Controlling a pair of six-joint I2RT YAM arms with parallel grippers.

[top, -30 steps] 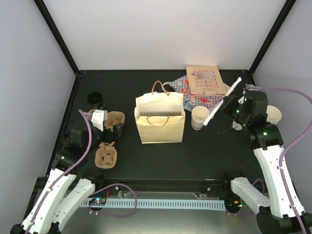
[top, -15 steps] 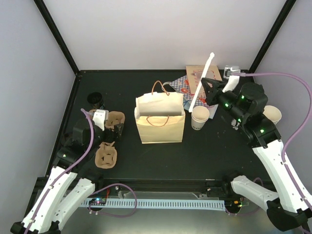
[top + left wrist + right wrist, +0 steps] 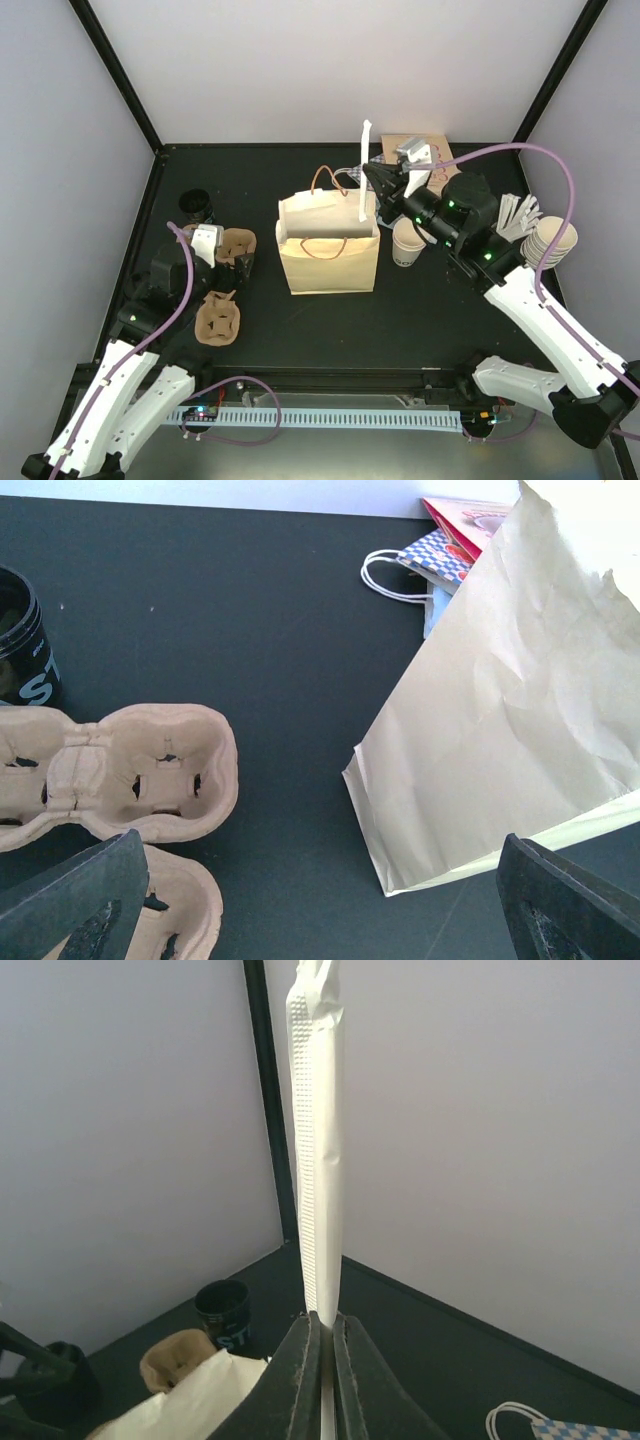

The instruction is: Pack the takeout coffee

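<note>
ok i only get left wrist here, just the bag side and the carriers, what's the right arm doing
observer: the right end effector is shut on a paper-wrapped straw, which it holds upright.
operator: where is that relative to the bag
observer: in the top view the straw's lower end overlaps the far right part of the tan bag, at its open top.
operator: any cups on that side
observer: one cream cup stands just right of the bag. A stack of cream cups sits by the right edge of the table.
</note>
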